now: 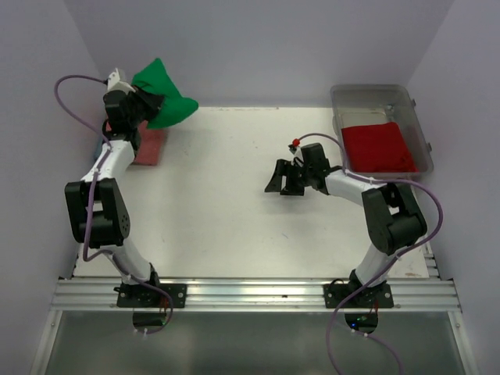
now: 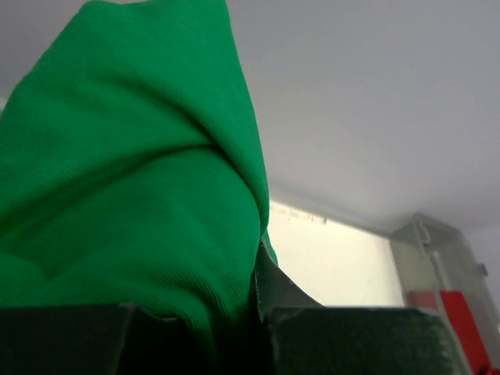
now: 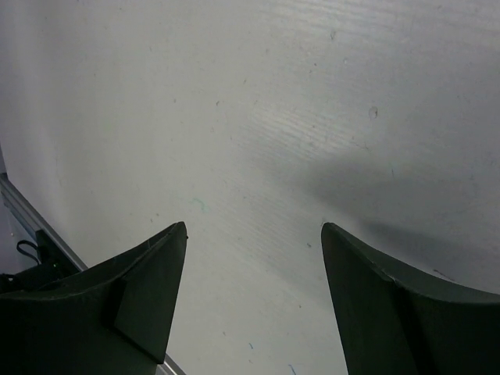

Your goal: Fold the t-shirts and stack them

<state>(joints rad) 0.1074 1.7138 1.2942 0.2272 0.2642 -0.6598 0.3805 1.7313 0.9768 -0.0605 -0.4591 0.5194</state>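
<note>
Reaching to the far-left corner of the surface, left pincer raised, clamped on bright green t-shirt; right pincer low over the right half, spread wide, empty.

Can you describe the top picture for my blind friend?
The left gripper holds a green shirt up at far left, near a pink shirt. The right gripper is open; a red shirt lies in a clear bin.

The left arm and right arm have white links, black joints and lilac cables. The right gripper has black wedge fingers.
</note>
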